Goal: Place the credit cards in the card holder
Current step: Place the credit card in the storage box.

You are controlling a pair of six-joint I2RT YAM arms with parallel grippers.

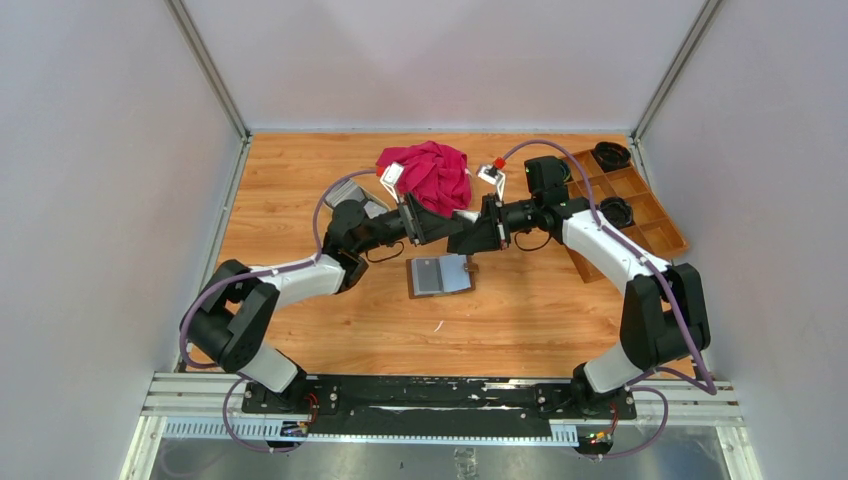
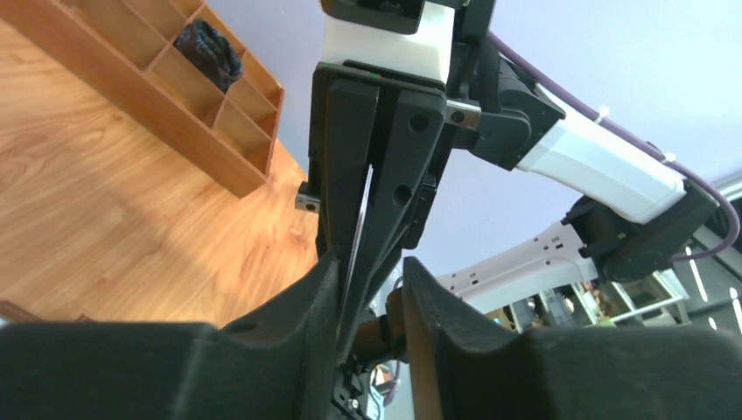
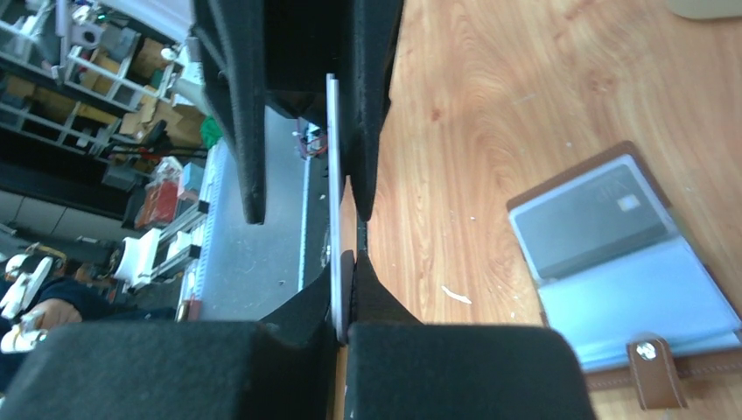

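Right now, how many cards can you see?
2. One card is clamped edge-on in the right gripper, between the left gripper's open fingers; a second card sits in the open holder. More may hide behind the left arm.

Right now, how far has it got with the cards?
One dark card already sits in the open card holder. A second card is pinched in the right pincer, with the left pincer open around its other end. It is not yet slotted; others I can't make out.
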